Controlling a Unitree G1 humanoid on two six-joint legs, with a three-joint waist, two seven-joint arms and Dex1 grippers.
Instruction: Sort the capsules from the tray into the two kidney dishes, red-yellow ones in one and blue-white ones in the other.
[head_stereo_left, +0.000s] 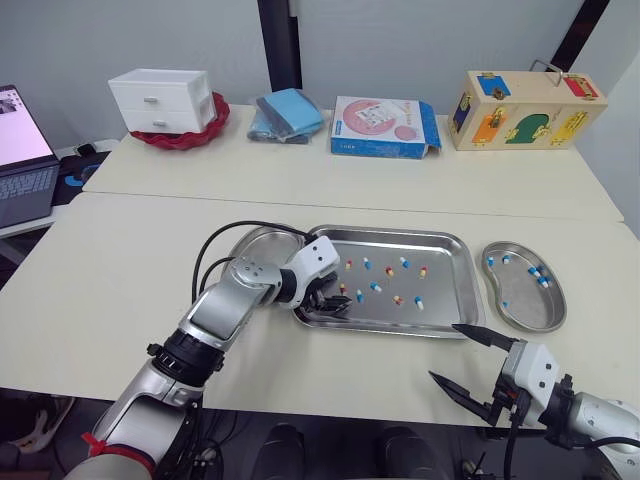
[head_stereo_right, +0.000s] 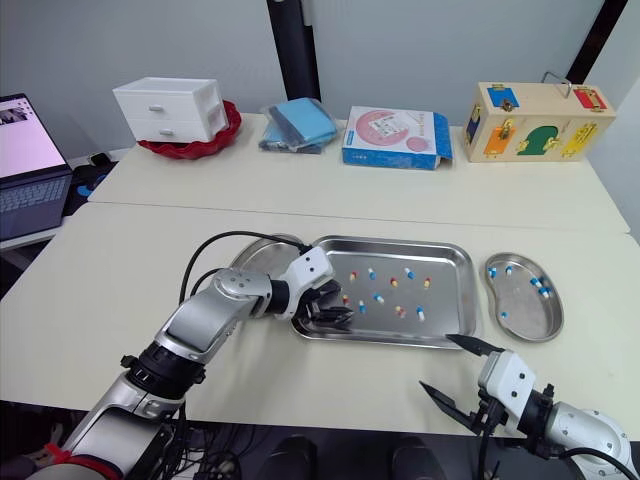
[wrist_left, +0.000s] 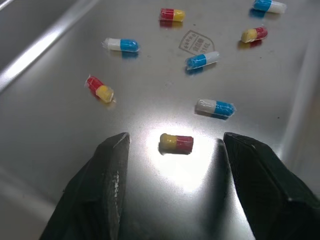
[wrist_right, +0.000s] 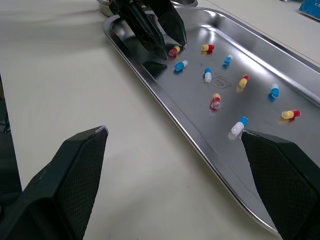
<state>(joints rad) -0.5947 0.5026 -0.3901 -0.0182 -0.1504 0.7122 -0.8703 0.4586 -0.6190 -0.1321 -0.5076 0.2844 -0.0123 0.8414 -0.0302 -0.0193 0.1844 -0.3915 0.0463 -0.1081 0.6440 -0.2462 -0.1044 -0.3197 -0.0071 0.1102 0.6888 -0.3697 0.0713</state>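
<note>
Our left gripper (head_stereo_left: 328, 300) stood open in the shiny steel tray (head_stereo_left: 400, 234), black fingers straddling a glossy red-yellow capsule (wrist_left: 176, 143) lying flat, long axis running finger to finger. Our right gripper (head_stereo_left: 445, 352) hung open over the table (head_stereo_left: 120, 260).

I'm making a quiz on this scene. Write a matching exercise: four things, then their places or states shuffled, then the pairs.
1 left gripper
2 right gripper
3 right dish
4 tray

A holds blue-white capsules only
B open, at the table's near edge
C open around a red-yellow capsule
D holds capsules of both colours

Pairs: 1-C, 2-B, 3-A, 4-D
</note>
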